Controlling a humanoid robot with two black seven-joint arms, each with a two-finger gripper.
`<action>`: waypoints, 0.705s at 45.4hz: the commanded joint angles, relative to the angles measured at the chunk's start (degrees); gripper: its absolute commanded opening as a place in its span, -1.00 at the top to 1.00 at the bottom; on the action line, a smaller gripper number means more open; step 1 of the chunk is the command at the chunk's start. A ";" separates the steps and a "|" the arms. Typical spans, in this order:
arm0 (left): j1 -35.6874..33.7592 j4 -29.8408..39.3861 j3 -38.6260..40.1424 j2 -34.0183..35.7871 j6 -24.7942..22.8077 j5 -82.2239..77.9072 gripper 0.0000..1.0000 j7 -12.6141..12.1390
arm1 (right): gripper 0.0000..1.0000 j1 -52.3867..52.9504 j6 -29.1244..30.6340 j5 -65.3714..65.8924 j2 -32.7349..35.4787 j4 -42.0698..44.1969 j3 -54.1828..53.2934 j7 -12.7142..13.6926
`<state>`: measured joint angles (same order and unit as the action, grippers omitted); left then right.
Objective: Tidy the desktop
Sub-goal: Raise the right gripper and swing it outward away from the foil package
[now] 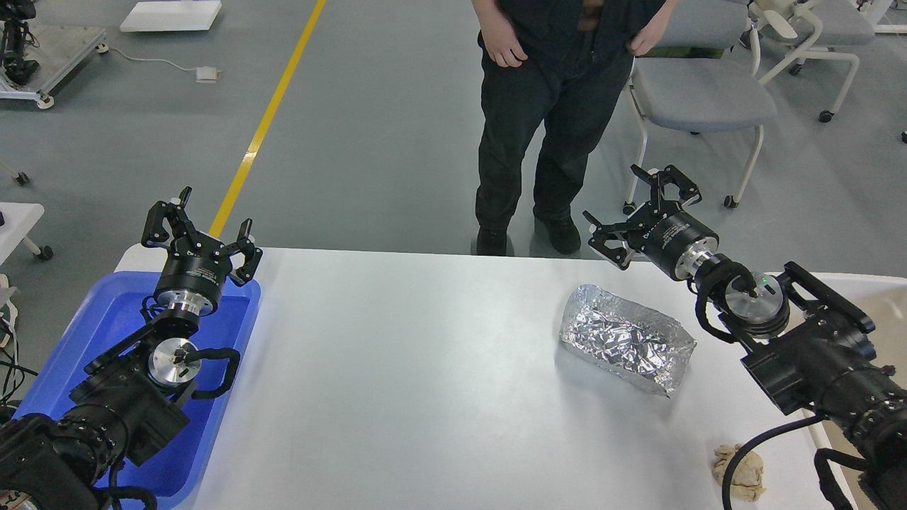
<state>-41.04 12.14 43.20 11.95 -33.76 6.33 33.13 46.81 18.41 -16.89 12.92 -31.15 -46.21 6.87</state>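
The white desktop [411,368] fills the lower middle of the head view. On its right half lies a crumpled silver foil bag [625,338]. A small beige crumpled wad [740,472] rests near the front right corner. My left gripper [197,227] hangs open above the far end of a blue tray [85,354], holding nothing. My right gripper [643,212] is open too, raised over the table's far edge, behind and just right of the foil bag, apart from it.
The blue tray sits at the desktop's left edge. A beige bin [879,297] shows at the right behind my right arm. A person in black [545,142] stands at the far table edge. A grey chair [701,92] stands beyond on the right.
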 commanded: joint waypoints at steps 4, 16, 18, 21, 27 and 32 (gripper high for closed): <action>0.00 0.07 0.05 0.00 0.01 0.00 -1.00 -0.09 | -1.00 0.03 0.48 0.10 0.09 0.04 -0.02 0.07; 0.00 -0.01 -0.04 0.00 0.01 0.00 -1.00 0.00 | -1.00 0.82 0.57 1.94 0.53 0.12 -0.02 -0.02; 0.00 -0.01 -0.04 0.00 0.01 0.00 -1.00 -0.09 | -1.00 1.00 0.57 2.38 0.62 0.12 -0.02 -0.02; 0.00 -0.01 0.05 0.00 0.01 0.00 -1.00 -0.08 | -1.00 1.44 0.57 2.74 1.23 -0.14 -0.02 0.07; 0.00 -0.01 -0.04 0.00 0.01 0.00 -1.00 0.00 | -1.00 2.23 0.84 2.74 2.90 -0.41 -0.11 0.07; 0.00 -0.01 -0.04 0.00 0.01 0.00 -1.00 0.00 | -1.00 2.75 1.01 3.09 4.04 -0.67 -0.02 -0.02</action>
<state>-41.05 12.13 43.17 11.95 -33.76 6.33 33.08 48.45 19.10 -14.61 14.84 -31.37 -46.28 6.91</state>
